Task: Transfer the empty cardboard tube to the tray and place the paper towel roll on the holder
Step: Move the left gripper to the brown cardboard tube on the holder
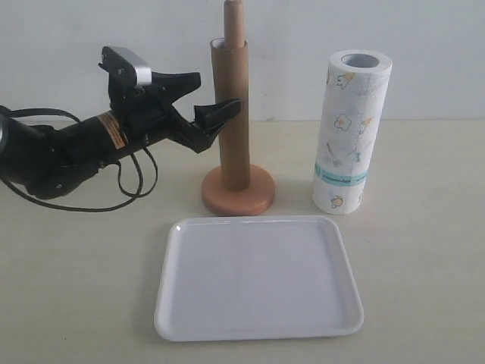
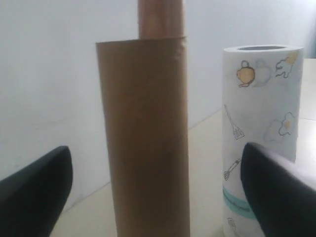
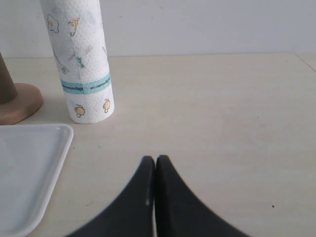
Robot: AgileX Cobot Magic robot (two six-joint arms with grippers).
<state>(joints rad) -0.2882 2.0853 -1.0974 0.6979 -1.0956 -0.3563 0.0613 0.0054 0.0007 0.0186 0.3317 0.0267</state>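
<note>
The brown cardboard tube (image 1: 233,114) (image 2: 145,138) stands upright, slid over the wooden holder (image 1: 238,193), whose thin post (image 1: 233,21) (image 2: 160,19) sticks out above it. My left gripper (image 1: 206,97) (image 2: 153,190) is open just left of the tube, its fingers apart on either side of it and not touching. The printed paper towel roll (image 1: 350,133) (image 2: 261,133) (image 3: 79,59) stands upright to the right of the holder. The white tray (image 1: 258,277) (image 3: 24,173) lies in front. My right gripper (image 3: 155,160) is shut and empty, over bare table to the right of the tray; the exterior view does not show it.
The left arm and its black cable (image 1: 129,182) lie over the table's left side. The holder's round base (image 3: 19,101) sits just behind the tray's far rim. A white wall (image 1: 424,38) stands behind the table.
</note>
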